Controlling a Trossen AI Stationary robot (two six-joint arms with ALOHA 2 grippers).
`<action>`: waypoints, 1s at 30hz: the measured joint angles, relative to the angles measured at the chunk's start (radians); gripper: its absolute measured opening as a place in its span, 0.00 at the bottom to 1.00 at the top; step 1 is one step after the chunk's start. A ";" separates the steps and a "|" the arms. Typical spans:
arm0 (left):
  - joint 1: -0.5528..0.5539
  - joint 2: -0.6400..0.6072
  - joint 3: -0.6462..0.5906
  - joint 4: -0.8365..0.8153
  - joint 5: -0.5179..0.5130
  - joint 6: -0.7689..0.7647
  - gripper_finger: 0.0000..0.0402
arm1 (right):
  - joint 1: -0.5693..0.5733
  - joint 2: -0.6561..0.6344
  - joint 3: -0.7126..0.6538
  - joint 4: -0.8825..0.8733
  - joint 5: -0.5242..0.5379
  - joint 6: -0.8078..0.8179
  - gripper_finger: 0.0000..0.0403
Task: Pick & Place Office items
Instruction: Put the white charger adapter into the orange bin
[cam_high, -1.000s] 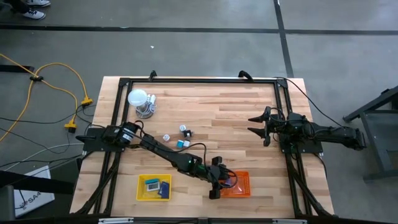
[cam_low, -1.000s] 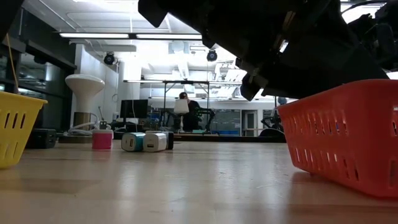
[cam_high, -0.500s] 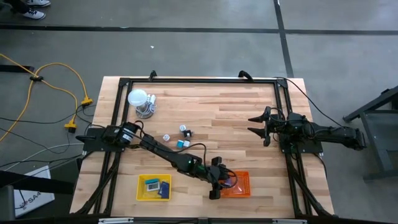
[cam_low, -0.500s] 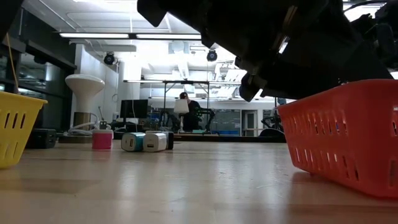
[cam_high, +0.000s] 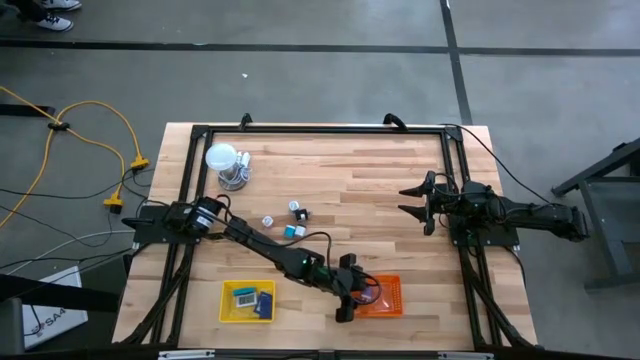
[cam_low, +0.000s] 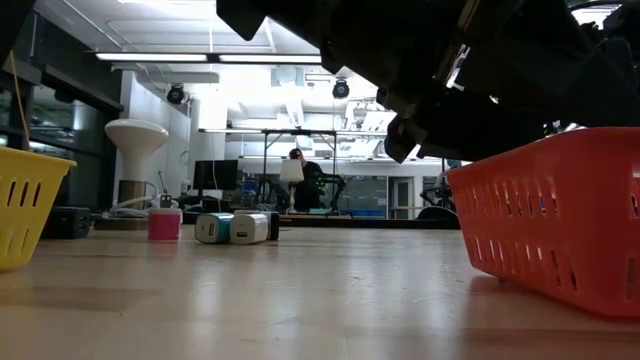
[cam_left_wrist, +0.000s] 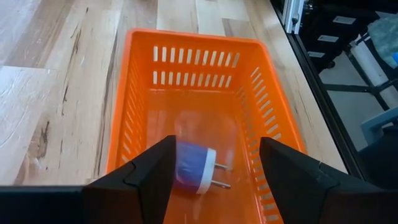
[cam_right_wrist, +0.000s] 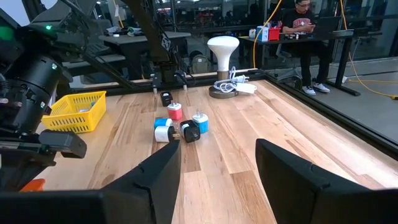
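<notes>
Looking past your left gripper (cam_left_wrist: 214, 180) in the left wrist view, you see its two dark fingers spread wide with nothing clamped between them. In the gap, a blue-and-white plug adapter (cam_left_wrist: 194, 167) with two metal prongs lies on the floor of the orange mesh tray (cam_left_wrist: 269, 118), apart from both fingers.

In the high view that tray (cam_high: 392, 297) sits at the lower centre of the frame, and the left gripper (cam_high: 345, 292) hangs over its left edge at the end of the arm reaching diagonally from the table's left side. To the tray's left you find the yellow mesh tray (cam_high: 228, 311), holding a few blue and teal items (cam_high: 245, 297).

Farther up the wooden table (cam_high: 380, 190), near the middle, you have a loose cluster of small office items (cam_high: 290, 218) in blue, white and black, still outside both trays. In the right wrist view they (cam_right_wrist: 180, 124) show as small blocks close together, one red-sided.

Beyond them, toward the upper left of the high view, the white globe (cam_high: 222, 157) stands on its round base.

Your right gripper (cam_high: 415, 201) waits at the right side of the table, fingers open and empty. At the upper right of the right wrist view, a seated person (cam_right_wrist: 305, 18) is at a desk.
</notes>
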 joint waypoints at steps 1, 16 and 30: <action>0.000 0.000 0.000 0.000 0.000 0.000 0.56 | 0.000 0.000 0.000 0.000 0.000 0.000 0.48; 0.000 0.000 0.000 0.000 0.000 -0.004 0.56 | 0.000 0.000 0.000 0.000 0.000 0.000 0.48; 0.000 0.000 0.000 0.000 0.000 -0.003 0.24 | 0.000 0.000 0.000 0.000 0.000 0.000 0.48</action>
